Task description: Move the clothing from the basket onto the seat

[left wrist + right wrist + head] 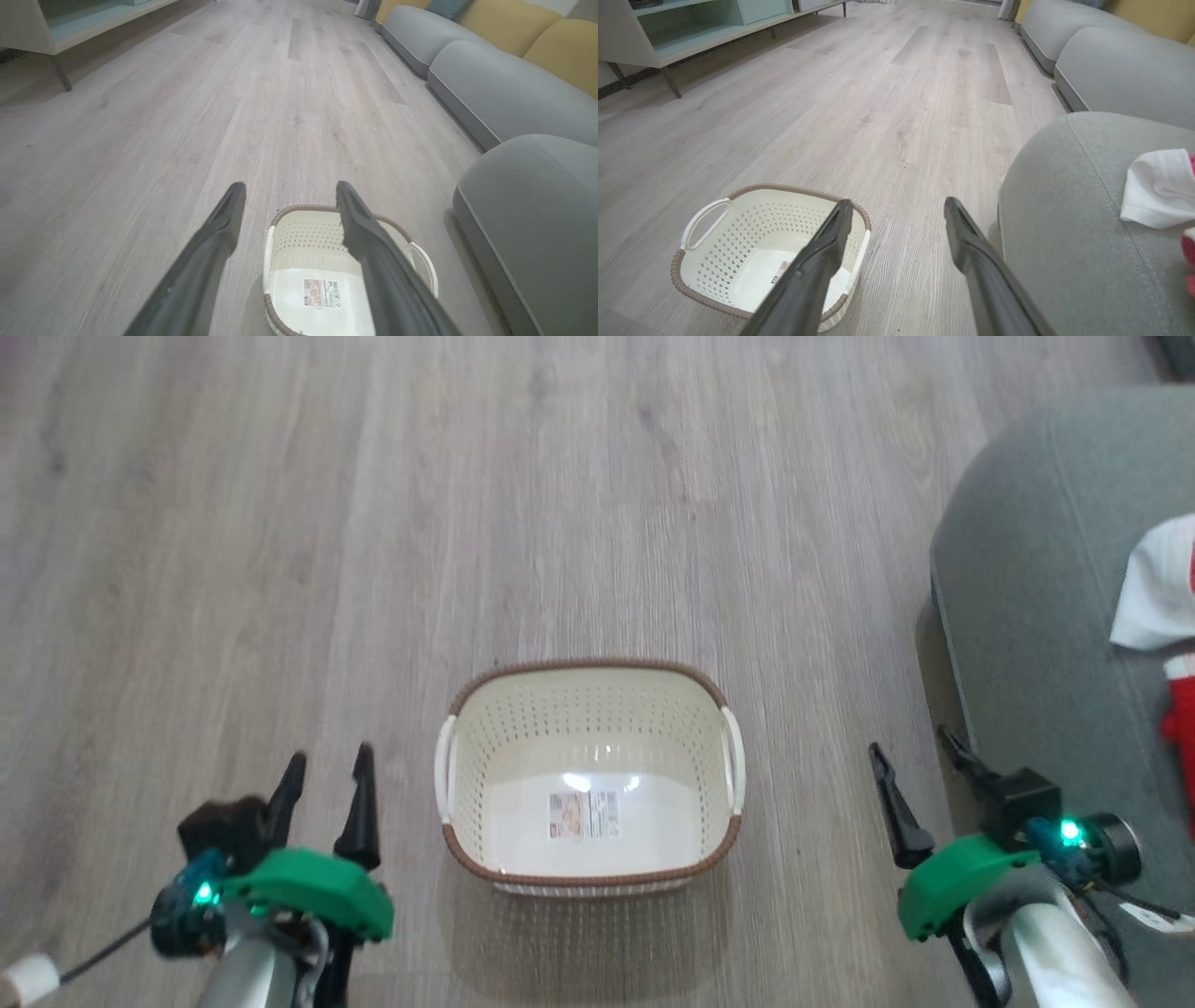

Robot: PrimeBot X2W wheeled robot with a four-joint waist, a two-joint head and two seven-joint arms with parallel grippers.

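The cream basket with a brown rim stands on the floor between my arms, nothing inside but the label on its base; it also shows as basket and basket. Red and white clothing lies on the grey-green seat at the right edge, also seen as clothing on the seat. My left gripper hangs open left of the basket, fingers empty. Right of the basket, by the seat's edge, my right gripper is open and holds nothing.
Pale wood-look floor stretches ahead. More grey sofa sections with yellow back cushions run along the right. A low cabinet on thin legs stands at the far left.
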